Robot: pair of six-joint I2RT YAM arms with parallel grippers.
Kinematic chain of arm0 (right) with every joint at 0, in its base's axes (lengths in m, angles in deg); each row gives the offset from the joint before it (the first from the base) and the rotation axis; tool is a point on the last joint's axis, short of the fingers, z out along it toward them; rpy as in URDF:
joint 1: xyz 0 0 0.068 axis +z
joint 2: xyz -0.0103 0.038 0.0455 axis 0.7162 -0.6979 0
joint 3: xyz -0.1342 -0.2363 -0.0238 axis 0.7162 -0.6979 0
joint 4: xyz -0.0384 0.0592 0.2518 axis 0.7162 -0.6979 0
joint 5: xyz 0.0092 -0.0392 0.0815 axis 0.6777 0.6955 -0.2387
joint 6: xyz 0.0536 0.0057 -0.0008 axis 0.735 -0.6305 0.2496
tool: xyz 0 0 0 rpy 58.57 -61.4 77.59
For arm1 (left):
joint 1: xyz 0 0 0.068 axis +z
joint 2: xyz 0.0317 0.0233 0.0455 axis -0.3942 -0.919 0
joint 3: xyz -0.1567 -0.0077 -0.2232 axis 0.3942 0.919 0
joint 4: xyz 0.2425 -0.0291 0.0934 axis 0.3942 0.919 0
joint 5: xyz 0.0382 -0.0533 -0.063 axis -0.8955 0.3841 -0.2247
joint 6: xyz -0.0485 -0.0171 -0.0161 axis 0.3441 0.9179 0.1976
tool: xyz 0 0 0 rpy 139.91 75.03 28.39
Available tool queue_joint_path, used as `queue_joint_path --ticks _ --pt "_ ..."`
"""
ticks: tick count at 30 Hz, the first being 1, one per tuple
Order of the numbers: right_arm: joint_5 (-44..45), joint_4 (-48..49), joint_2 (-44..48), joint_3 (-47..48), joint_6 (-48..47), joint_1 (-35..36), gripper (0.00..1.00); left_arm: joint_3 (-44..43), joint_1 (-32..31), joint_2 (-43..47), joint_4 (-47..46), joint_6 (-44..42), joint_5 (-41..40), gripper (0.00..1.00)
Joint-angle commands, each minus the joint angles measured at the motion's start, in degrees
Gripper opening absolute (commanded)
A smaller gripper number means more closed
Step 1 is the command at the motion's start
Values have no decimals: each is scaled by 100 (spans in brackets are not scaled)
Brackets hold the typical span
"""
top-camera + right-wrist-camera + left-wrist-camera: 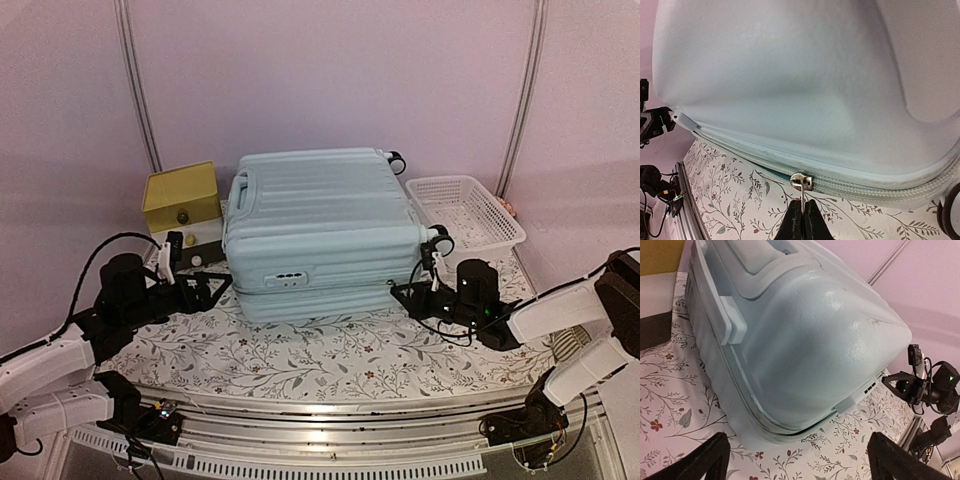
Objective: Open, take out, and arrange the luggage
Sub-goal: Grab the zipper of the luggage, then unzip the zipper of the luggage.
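Observation:
The pale mint-blue luggage [320,225] lies flat in the middle of the table, wheels to the right. My right gripper [400,292] is at its front right corner. In the right wrist view its fingers [802,220] are shut on the thin metal pull tab of the silver zipper slider [802,181]. Left of the slider the luggage [790,75] seam gapes slightly; right of it the zipper is closed. My left gripper [215,290] stands open at the front left corner, its fingers wide apart [797,462] just short of the luggage [805,340], touching nothing.
A yellow-topped drawer box [183,205] stands against the luggage's left side. A white lattice basket [465,208] sits at the back right, close to the wheels. The floral cloth [330,350] covers the table in front; a metal rail runs along the near edge.

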State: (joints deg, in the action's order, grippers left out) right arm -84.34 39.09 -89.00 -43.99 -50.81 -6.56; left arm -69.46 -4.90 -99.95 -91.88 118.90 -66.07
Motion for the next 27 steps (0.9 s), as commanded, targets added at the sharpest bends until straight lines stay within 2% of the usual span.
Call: queue_joint_path --ticks 1,5,11,14,17,22,27 --pt "795 -773 575 -48 -168 -226 2 45 -39 73 135 -145 -78 98" --pt "1388 -1557 997 -17 -197 -554 3 68 -40 73 151 -128 -144 98" --pt "2676 -2630 1323 -7 354 -982 3 127 -36 64 245 1 -391 98" --pt "2851 -2748 1352 3 514 -1039 5 123 -36 80 293 0 -419 98" --pt "2555 -2843 1331 149 251 -1039 6 116 -35 83 286 -3 -448 98" --pt "1863 -2861 1345 323 -475 -1043 18 64 -35 -4 211 36 -359 98" --pt "1716 -2906 1644 341 -805 -1039 38 49 -34 -178 94 104 -106 98"
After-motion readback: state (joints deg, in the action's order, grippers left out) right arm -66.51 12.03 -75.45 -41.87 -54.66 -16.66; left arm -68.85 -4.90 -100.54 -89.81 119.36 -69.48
